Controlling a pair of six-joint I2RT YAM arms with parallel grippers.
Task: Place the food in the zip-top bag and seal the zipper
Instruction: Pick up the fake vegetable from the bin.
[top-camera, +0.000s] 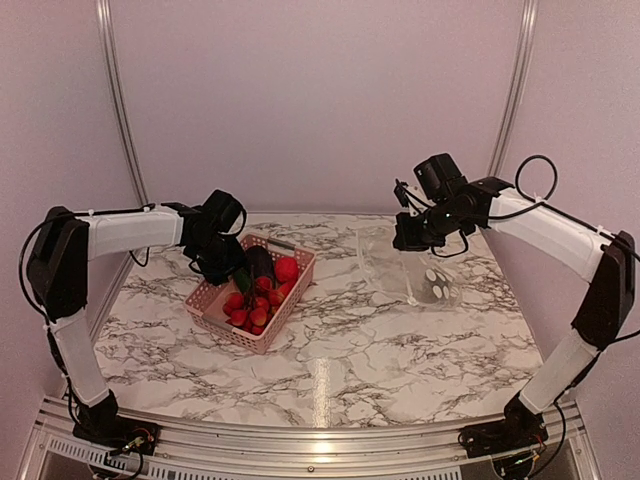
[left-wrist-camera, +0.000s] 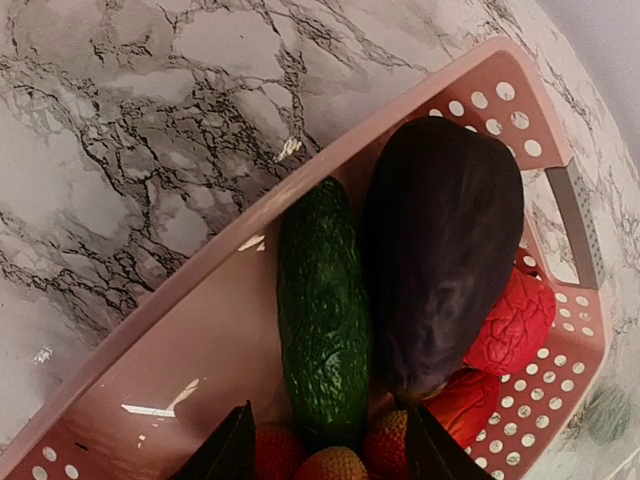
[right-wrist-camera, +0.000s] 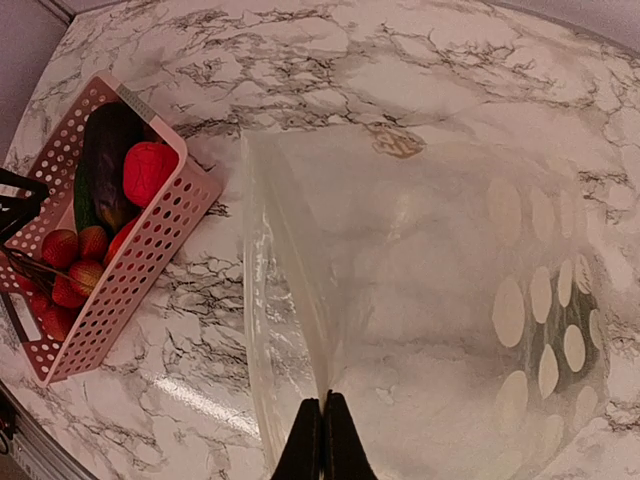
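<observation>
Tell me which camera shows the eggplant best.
The left wrist view: the eggplant fills much of the frame, lying in the pink basket beside a green piece. The top view shows only a small dark shape in the basket. The right wrist view shows it small, near the frame's left edge.

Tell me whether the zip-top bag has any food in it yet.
Empty. Through the clear zip-top bag only its white dots and the marble table show; the eggplant and other food lie in the pink basket.

1 basket (top-camera: 232, 330), 1 bag (top-camera: 410, 262), 1 eggplant (left-wrist-camera: 440, 250), 1 green veg (left-wrist-camera: 320, 310), approx 8 red pcs (top-camera: 258, 303), partly hidden.
</observation>
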